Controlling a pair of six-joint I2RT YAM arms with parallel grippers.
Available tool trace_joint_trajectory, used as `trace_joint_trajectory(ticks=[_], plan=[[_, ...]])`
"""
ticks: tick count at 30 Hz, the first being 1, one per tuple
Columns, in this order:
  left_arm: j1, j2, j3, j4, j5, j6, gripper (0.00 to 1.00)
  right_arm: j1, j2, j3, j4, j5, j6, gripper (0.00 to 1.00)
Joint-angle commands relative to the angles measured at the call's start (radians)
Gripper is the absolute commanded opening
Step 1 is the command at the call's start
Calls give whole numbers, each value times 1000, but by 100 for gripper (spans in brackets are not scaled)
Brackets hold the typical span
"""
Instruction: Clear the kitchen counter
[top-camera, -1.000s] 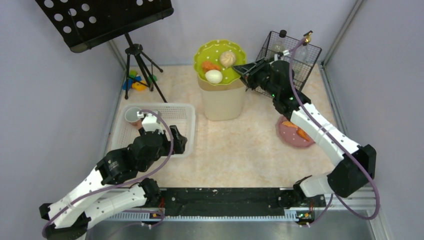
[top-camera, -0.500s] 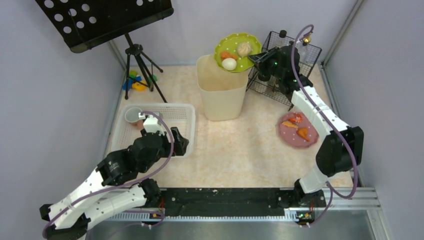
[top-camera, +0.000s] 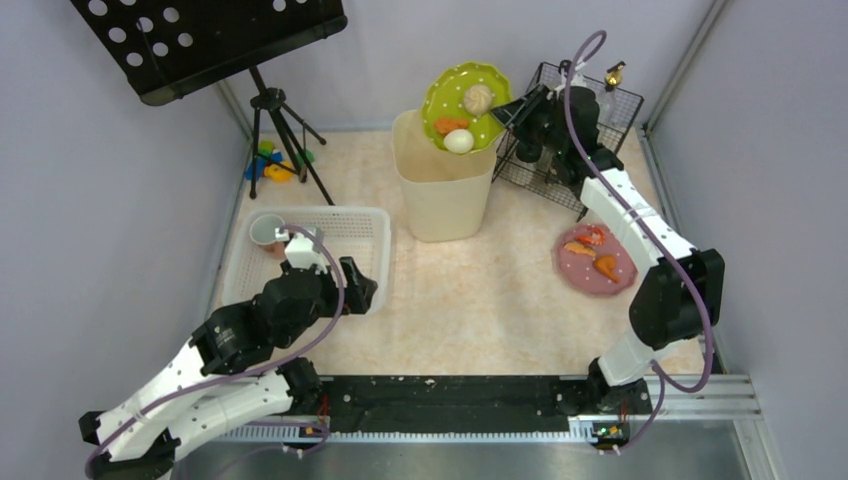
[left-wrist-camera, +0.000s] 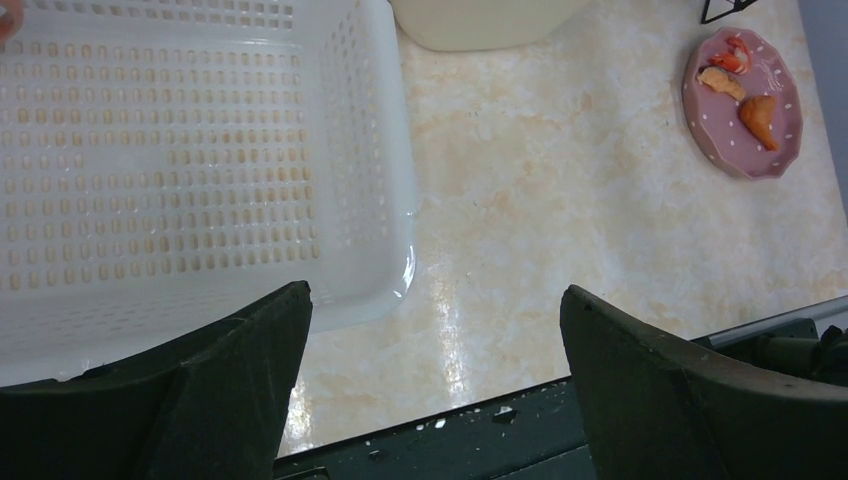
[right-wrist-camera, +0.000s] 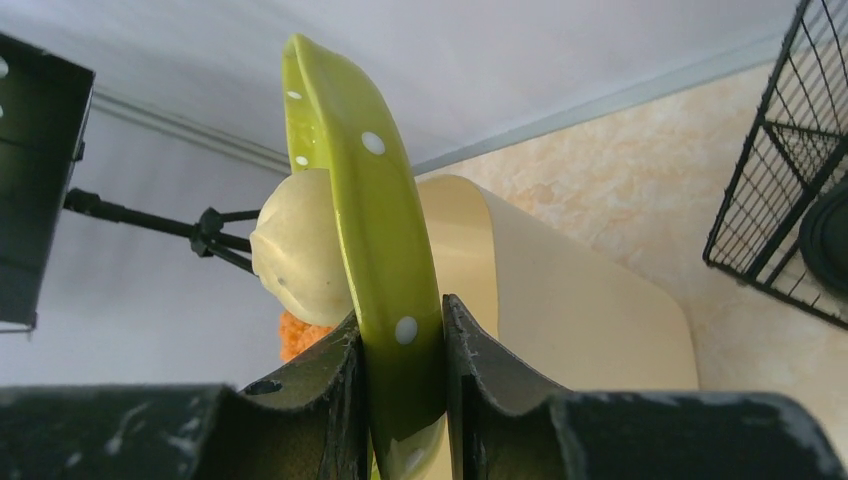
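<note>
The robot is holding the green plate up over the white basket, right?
Not quite. The green plate is held up, tilted, over the tall beige bin, not over the white basket, which sits off to the left. The top view shows this.

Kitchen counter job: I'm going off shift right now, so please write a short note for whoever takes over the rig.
Right gripper: shut on the rim of the green plate, held tilted above the beige bin. The egg, bun and orange piece lie on it, not yet tipped off.
Left gripper: open, empty, hovering by the white basket.
Kitchen counter: pink plate with scraps sits at its right side.
Done: a cup is in the basket.
Left: empty the green plate, store it, then handle the pink plate.
</note>
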Motion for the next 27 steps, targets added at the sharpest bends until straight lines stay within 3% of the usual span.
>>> trace_joint_trajectory(ticks=[1,17,27], plan=[[2,-18,-7,28,11,-10,99,28,-33,92,288,-50,-104,0],[2,-51,-7,-11,-11,-8,99,139,-19,121,321,105,-570,0],[2,-46,-26,2,-17,-7,99,214,-109,-157,718,112,-924,0]])
